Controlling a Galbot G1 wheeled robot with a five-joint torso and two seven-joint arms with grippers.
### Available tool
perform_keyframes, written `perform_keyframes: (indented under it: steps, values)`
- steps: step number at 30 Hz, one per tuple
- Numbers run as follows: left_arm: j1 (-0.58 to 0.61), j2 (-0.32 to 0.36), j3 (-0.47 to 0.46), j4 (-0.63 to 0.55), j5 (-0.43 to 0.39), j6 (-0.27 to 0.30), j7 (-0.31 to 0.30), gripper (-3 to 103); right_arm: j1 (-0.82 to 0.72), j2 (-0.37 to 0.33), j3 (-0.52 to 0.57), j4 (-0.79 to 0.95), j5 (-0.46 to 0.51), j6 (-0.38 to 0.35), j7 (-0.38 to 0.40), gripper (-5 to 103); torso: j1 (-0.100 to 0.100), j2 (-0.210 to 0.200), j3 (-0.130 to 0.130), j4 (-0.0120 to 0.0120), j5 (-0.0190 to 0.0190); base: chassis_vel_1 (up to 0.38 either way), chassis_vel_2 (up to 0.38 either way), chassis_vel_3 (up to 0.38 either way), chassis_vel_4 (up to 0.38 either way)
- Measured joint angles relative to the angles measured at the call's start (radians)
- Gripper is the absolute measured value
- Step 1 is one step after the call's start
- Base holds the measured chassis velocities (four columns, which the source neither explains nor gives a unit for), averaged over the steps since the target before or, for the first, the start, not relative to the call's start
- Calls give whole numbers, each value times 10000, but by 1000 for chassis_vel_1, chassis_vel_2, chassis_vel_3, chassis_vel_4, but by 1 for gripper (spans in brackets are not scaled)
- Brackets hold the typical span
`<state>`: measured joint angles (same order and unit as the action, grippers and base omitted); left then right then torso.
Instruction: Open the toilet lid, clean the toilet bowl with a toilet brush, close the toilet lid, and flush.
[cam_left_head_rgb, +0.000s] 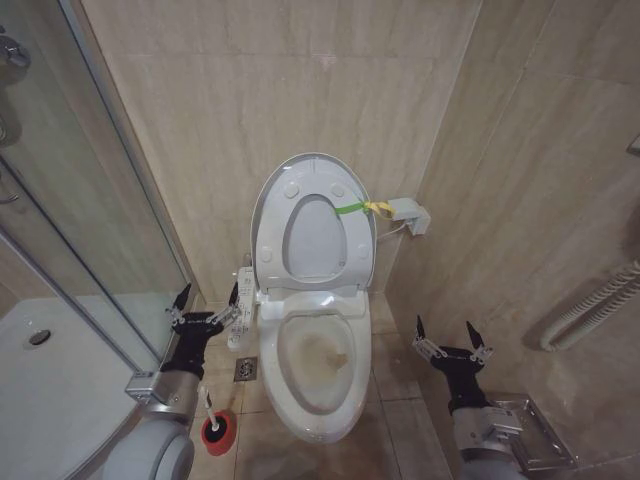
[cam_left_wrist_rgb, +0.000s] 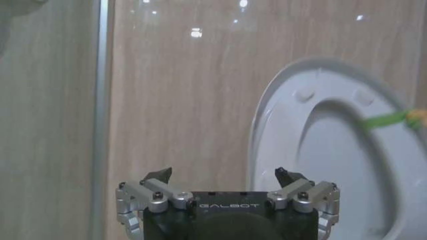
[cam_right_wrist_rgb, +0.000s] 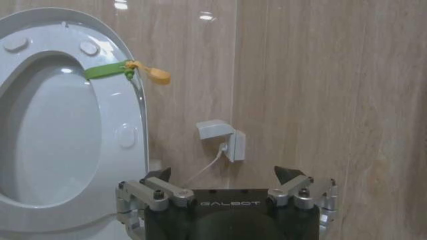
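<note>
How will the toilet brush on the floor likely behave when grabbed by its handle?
The toilet brush is small with a thin handle, so probably light. Its thin handle may slip or flex. The round red base looks loose on the tiles and may tip or stay behind.

Toilet lid (cam_left_head_rgb: 312, 175) raised upright against wall, green-and-yellow strap on its edge; toilet bowl (cam_left_head_rgb: 318, 365) uncovered, brownish-yellow stain inside; toilet brush (cam_left_head_rgb: 216, 425) standing in red base on floor just beside bowl, robot's left.
</note>
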<state>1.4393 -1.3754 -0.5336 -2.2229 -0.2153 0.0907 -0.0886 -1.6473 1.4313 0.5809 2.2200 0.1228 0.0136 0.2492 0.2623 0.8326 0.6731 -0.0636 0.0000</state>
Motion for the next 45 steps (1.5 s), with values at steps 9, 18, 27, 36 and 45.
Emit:
perform_keyframes:
  steps: [9, 18, 27, 36, 45]
  values:
    - [-70, 121, -157, 1672, -82, -1374, -201, 100, 0, 0, 0, 1, 0, 0, 0, 100, 0, 0, 0, 0, -2, 0, 0, 0, 0]
    - [28, -113, -113, 1820, -116, -1793, -206, 100, 0, 0, 0, 0, 0, 0, 0, 100, 0, 0, 0, -1, 1, 0, 0, 0, 0]
    - [918, -392, 155, 2632, 481, -2130, -465, 100, 0, 0, 0, 1, 0, 0, 0, 100, 0, 0, 0, 0, 0, 0, 0, 0, 0]
    - [1026, -716, 189, 4003, 758, -2425, -834, 100, 0, 0, 0, 1, 0, 0, 0, 100, 0, 0, 0, 0, 0, 0, 0, 0, 0]
    - [386, -692, 240, 5616, 385, -2652, -803, 100, 0, 0, 0, 1, 0, 0, 0, 100, 0, 0, 0, -1, 0, 0, 0, 0, 0]
